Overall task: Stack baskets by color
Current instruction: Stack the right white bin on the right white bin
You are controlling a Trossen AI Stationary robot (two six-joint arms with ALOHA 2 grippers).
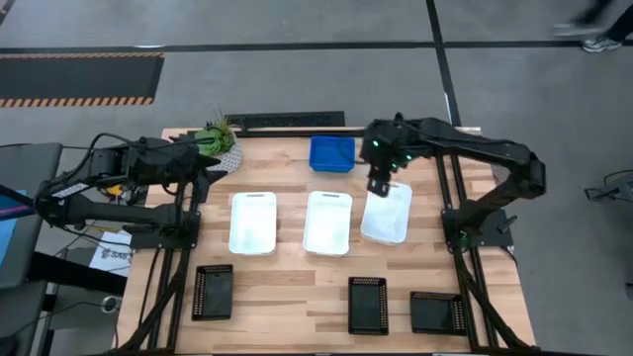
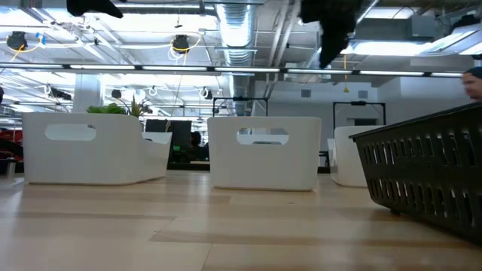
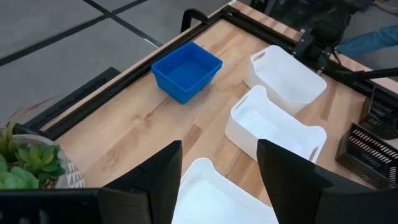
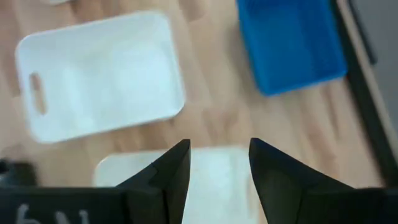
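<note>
The right gripper (image 1: pixel 381 185) is hovering with its fingers parted and nothing between them, over the far rim of the right white basket (image 1: pixel 387 220). In the right wrist view those fingers (image 4: pixel 171 177) are framing that basket's edge (image 4: pixel 214 180), with the middle white basket (image 4: pixel 99 74) and the blue stack (image 4: pixel 292 40) beyond. The left gripper (image 3: pixel 217 180) is waiting wide and empty near the table's far left corner, beside the plant (image 1: pixel 218 138), looking across at the left white basket (image 3: pixel 211 199).

Judging progress: only one blue footprint is showing, at the far edge (image 1: pixel 331 153), so the blue baskets are probably already nested there, though the number of layers cannot be told. The white ones are lying in a row of three across the middle, left (image 1: pixel 252 222), middle (image 1: pixel 328 222) and right, each apart from its neighbour, none stacked. The three black baskets are sitting singly along the near edge, left (image 1: pixel 214 293), middle (image 1: pixel 367 305) and right (image 1: pixel 436 311), the last two just beside each other.

So roughly a third appears done. The whites seem to be next, starting with the one under the right gripper, which is not yet grasped; the blacks are untouched.
</note>
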